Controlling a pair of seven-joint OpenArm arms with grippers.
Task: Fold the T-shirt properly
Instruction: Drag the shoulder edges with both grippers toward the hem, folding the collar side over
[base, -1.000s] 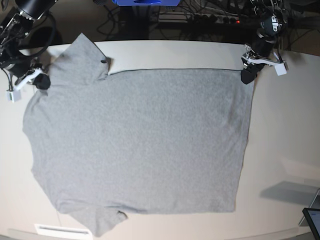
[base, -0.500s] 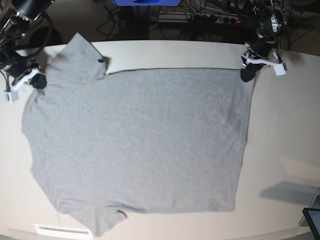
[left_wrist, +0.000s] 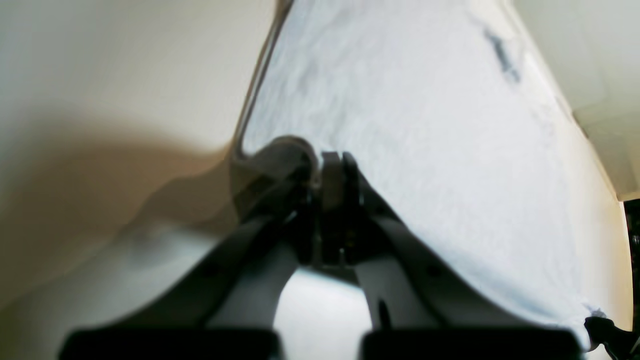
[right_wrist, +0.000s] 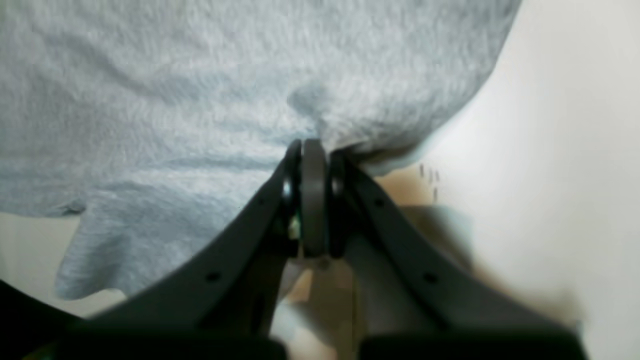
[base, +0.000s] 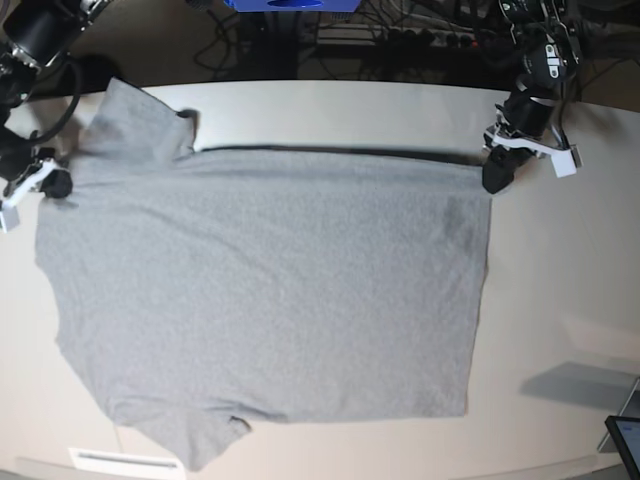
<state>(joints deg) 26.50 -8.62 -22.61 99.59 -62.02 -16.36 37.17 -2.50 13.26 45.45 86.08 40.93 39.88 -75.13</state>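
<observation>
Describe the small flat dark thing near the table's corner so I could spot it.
Start at the grey T-shirt spread over the pale table. Go past its hem to the table's lower right corner. The dark tablet-like slab, cut off by the picture's edge, is the only black thing lying there.

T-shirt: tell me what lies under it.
The T-shirt lies spread on the pale table, which shows around its edges. Both grippers pinch its far edge: left gripper, right gripper. Whatever lies beneath the cloth's middle is covered.
</observation>
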